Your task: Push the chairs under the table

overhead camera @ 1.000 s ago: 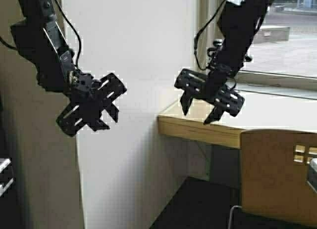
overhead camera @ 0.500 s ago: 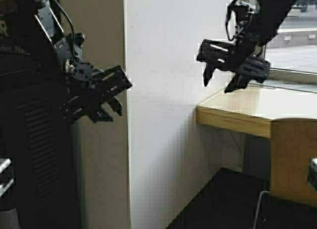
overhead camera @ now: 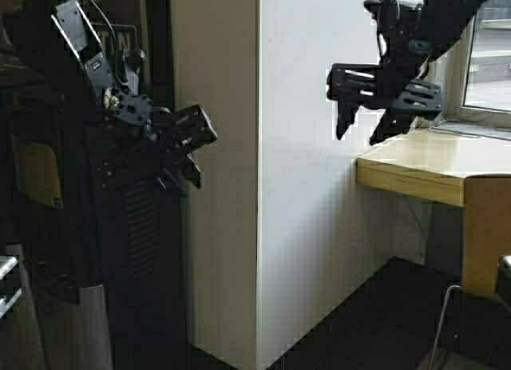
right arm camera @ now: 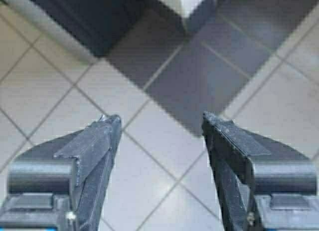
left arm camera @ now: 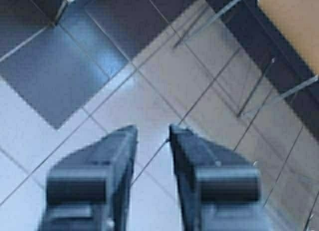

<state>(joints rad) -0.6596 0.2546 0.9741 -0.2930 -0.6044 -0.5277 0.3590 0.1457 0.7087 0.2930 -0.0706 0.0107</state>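
The table (overhead camera: 423, 164) has a pale top and a light wood edge; its end shows at the right of the high view. One tan plywood chair (overhead camera: 487, 234) stands in front of it, cut off by the right edge, with a thin grey leg below. In the left wrist view the chair's tan seat (left arm camera: 296, 26) and its metal legs (left arm camera: 249, 91) stand on the tiled floor. My left gripper (overhead camera: 182, 174) (left arm camera: 152, 128) hangs in the air at the left, empty, with a narrow gap. My right gripper (overhead camera: 359, 136) (right arm camera: 162, 118) is wide open and empty, above and left of the table's end.
A white pillar or wall corner (overhead camera: 295, 186) fills the middle of the high view, left of the table. A tall dark machine (overhead camera: 80, 226) stands at the left behind my left arm. A window (overhead camera: 487, 66) is above the table. The floor has light and dark tiles (right arm camera: 164, 156).
The robot has moved: the whole scene has shifted to the right in the high view, so the table end and chair now sit near the right edge and the dark machine has come into view.
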